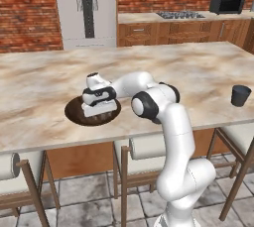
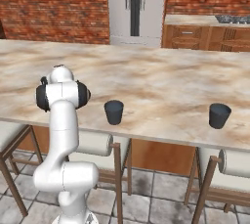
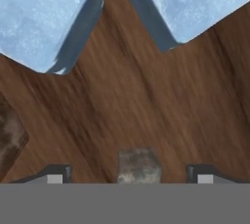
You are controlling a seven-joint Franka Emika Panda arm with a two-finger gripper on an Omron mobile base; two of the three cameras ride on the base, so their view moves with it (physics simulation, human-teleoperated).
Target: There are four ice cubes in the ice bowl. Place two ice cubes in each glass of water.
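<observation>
In a rendered kitchen, the white arm bends low over a marble-topped island (image 1: 198, 67), its hand pressed down into the ice bowl (image 1: 74, 112), a wide dish of dark brown wood grain that sits near the counter's front edge. From the hand's own camera, the gripper (image 3: 133, 171) stands with its two dark tips spread wide apart and a small mottled grey piece between them, not gripped, just above the bowl's wooden floor; two ice cubes (image 3: 44, 17), pale blue and glassy, lie ahead of the tips, side by side with a strip of wood between them, the second (image 3: 195, 0) to the right in that view. In the left base view the hand and wrist cover most of the bowl, hiding whatever else lies in it. One glass of water (image 2: 114, 112), a dark grey-blue tumbler, stands upright near the front edge beside the arm's shoulder; the other (image 2: 219, 115) stands well apart, farther to the right along the same edge. Stools (image 1: 134, 156) are tucked beneath the counter. Behind it stand a pale refrigerator (image 1: 87, 5), wooden cabinets (image 1: 163, 32), a stovetop (image 1: 179, 15) and a black microwave (image 1: 226, 4), against brick walls (image 1: 27, 10).
</observation>
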